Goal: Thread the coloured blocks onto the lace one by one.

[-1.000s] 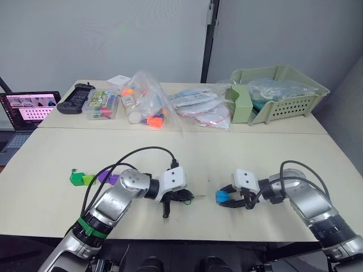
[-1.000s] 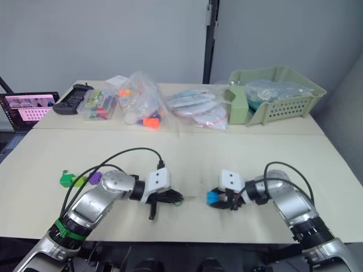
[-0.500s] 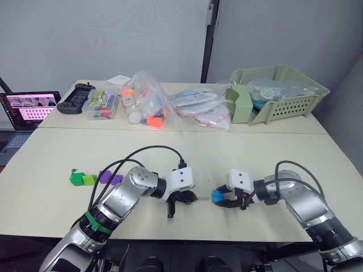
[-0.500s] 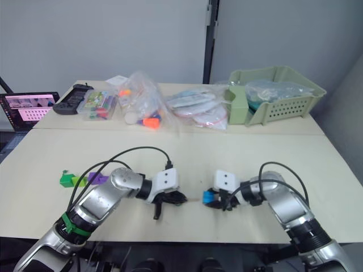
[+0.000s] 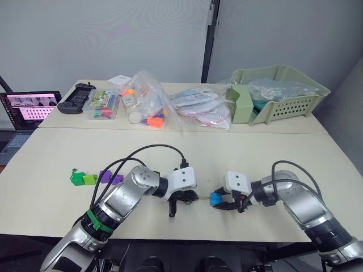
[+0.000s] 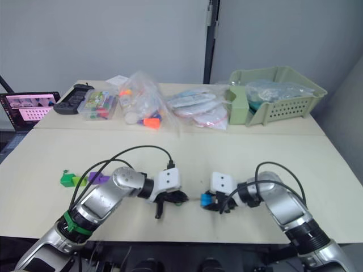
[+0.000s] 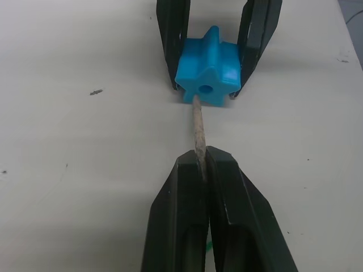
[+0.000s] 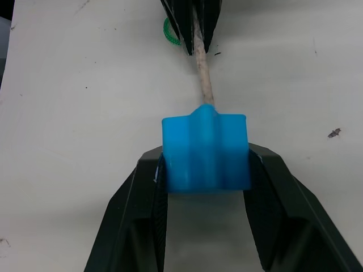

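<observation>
Far left on the cream table (image 5: 51,158): a short row of loose blocks, lying along the left-right line — dark green block (image 5: 76,178), light green block (image 5: 88,179), then two purple blocks (image 5: 111,178) touching end to end, well apart from both grippers.

Left arm bent at the elbow, forearm reaching forward and inward toward the table's middle, black cable looping over it. Left gripper (image 7: 202,161) low over the table near the front edge, fingers (image 7: 176,221) pressed together on the lace (image 7: 198,136), clamping its stiff pale tip. Tip's long axis level with the table, running left to right, pointing straight at the right gripper. A curl of green cord visible just behind the left fingers in the right wrist view.

Tip's far end just beside the hole in the face of the blue block (image 7: 208,71); not in it. Block's hole facing the left gripper, bore nearly in line with the tip.

Right gripper (image 8: 205,164) narrow, fingers (image 8: 133,209) clamped on opposite sides of the blue block, held just above the table. Right arm bent, forearm coming in from the right and pointing toward the left gripper, the two grippers nose to nose and near each other.

Behind, along the back of the table: a laptop (image 5: 28,107), a black controller (image 5: 76,98), bagged craft items (image 5: 144,105), a light green basket (image 5: 278,93).
</observation>
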Available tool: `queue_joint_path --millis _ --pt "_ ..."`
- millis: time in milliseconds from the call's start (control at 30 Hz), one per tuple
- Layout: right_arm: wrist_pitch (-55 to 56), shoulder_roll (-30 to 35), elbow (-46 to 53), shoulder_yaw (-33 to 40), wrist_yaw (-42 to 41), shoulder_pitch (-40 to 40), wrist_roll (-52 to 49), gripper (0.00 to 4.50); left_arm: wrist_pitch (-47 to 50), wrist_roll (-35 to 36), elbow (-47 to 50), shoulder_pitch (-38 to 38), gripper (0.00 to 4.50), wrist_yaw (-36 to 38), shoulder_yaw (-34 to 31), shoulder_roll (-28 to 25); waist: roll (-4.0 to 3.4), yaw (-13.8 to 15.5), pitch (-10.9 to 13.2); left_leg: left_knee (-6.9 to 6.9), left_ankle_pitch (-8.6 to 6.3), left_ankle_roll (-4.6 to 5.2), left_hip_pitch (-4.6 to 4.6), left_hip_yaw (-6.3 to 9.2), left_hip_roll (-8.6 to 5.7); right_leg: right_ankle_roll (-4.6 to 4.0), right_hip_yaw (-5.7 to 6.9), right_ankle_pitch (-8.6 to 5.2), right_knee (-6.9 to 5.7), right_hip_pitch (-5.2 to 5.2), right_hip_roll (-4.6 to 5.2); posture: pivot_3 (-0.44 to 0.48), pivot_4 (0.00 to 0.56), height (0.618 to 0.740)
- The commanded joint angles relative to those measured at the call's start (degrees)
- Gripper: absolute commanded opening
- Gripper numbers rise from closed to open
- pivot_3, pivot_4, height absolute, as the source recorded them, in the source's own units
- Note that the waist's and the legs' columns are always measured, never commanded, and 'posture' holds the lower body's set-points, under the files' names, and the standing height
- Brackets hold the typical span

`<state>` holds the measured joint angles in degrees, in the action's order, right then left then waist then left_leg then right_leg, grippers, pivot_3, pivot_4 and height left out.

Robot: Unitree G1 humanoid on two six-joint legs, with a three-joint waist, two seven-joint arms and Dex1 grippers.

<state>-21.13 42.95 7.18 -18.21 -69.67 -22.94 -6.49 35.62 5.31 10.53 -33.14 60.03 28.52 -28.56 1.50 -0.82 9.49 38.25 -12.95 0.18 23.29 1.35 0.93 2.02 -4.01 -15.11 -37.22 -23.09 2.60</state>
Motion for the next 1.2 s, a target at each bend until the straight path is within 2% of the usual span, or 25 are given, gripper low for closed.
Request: queue_joint_path --millis 33,533,733,933,1200 --pt "-0.82 -1.36 2.49 -1.15 0.39 -1.14 0.08 1.35 -0.38 -0.17 1.28 -1.69 0.00 -0.07 1.56 1.99 0.00 -0.04 0.00 0.00 0.00 0.00 0.00 0.00 0.00 0.00 0.00 0.00 0.00 0.00 0.00 0.000 0.150 0.740" --pt "-3.50 -3.71 3.78 -1.59 1.77 -1.49 1.01 1.35 0.82 -0.97 0.58 -3.05 0.00 0.05 3.79 5.36 0.00 -0.02 0.00 0.04 0.00 0.00 -0.01 0.01 0.00 0.00 0.00 0.00 -0.04 0.01 0.00 0.000 0.150 0.740" --pt "-2.58 -1.94 3.22 -0.89 1.74 -0.02 1.39 1.35 1.34 -1.14 1.29 -1.81 0.00 1.01 1.03 1.24 0.00 -0.16 0.00 0.04 0.00 0.00 -0.02 0.01 0.00 0.00 0.00 0.00 -0.05 0.01 -0.01 0.000 0.150 0.740" --pt "-2.59 -1.02 2.88 -0.58 1.82 0.30 1.45 1.35 6.27 0.41 6.58 -0.21 0.00 0.30 -0.99 -2.85 0.00 -0.06 0.00 0.04 0.00 0.00 0.01 0.02 0.00 0.00 0.00 0.00 -0.08 -0.02 0.00 0.000 0.150 0.740" --pt "-2.47 -0.54 2.00 -0.95 1.82 -0.08 1.63 1.35 11.46 2.05 10.22 -0.09 0.00 -0.88 -1.63 -5.44 0.00 0.14 0.00 0.12 0.00 0.00 0.00 0.02 -0.01 0.01 0.02 0.00 -0.08 0.04 0.01 0.000 0.150 0.740"
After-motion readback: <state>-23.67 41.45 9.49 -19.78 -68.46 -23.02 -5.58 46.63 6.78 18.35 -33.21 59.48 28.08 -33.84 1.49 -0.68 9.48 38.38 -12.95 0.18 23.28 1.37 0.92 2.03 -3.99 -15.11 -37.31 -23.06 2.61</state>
